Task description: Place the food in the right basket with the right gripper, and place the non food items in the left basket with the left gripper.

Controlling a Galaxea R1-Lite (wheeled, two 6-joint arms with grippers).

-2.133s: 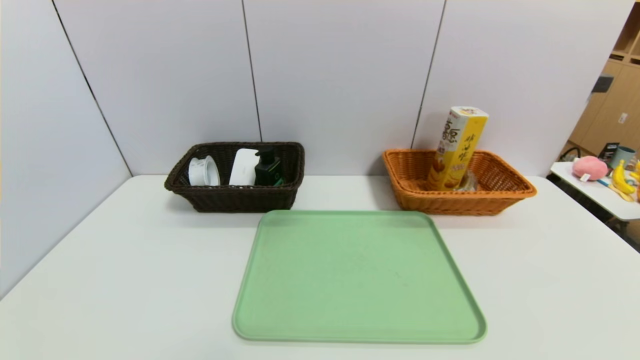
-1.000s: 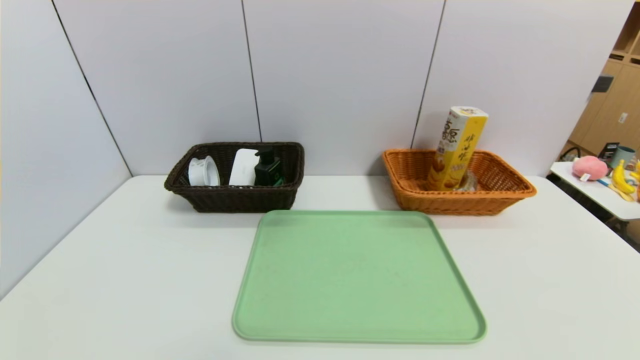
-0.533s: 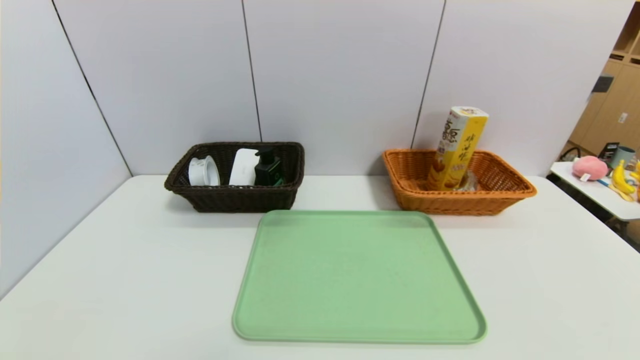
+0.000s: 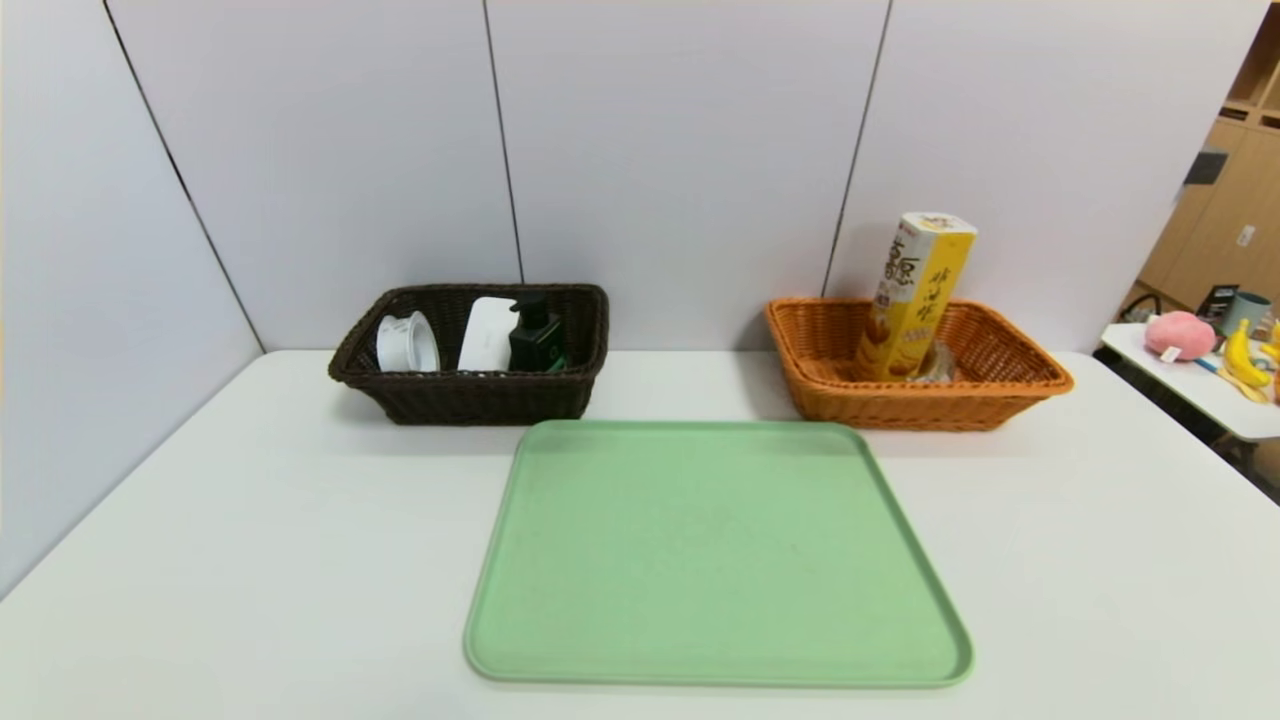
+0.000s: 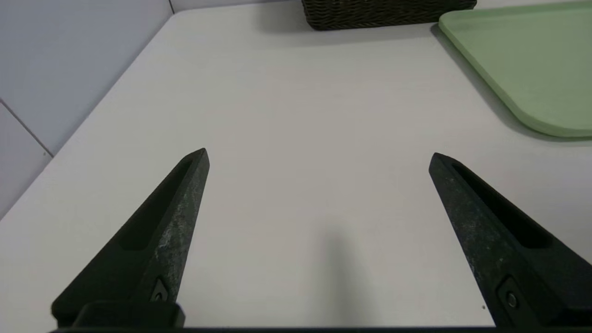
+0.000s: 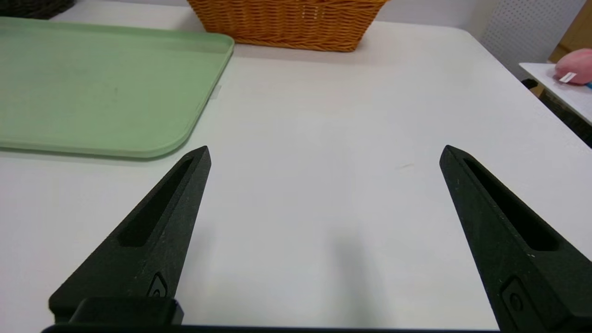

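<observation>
White counter (image 4: pixel 250 520) showed no change from earlier: tray (image 4: pixel 715 560) bare, baskets filled, left tool (image 5: pixel 319 157) and right tool (image 6: pixel 323 155) released, so sorting looked finished.

The dark basket (image 4: pixel 470 398) wall hides the lower parts of the white cup (image 4: pixel 407 343), white card (image 4: pixel 486 334) and black bottle (image 4: pixel 534 337). Beside the yellow box (image 4: pixel 915 295), a small wrapped item (image 4: pixel 937 364) in the orange basket (image 4: pixel 920 405) is too hidden to identify. Both wrist views cut off the baskets' tops.
</observation>
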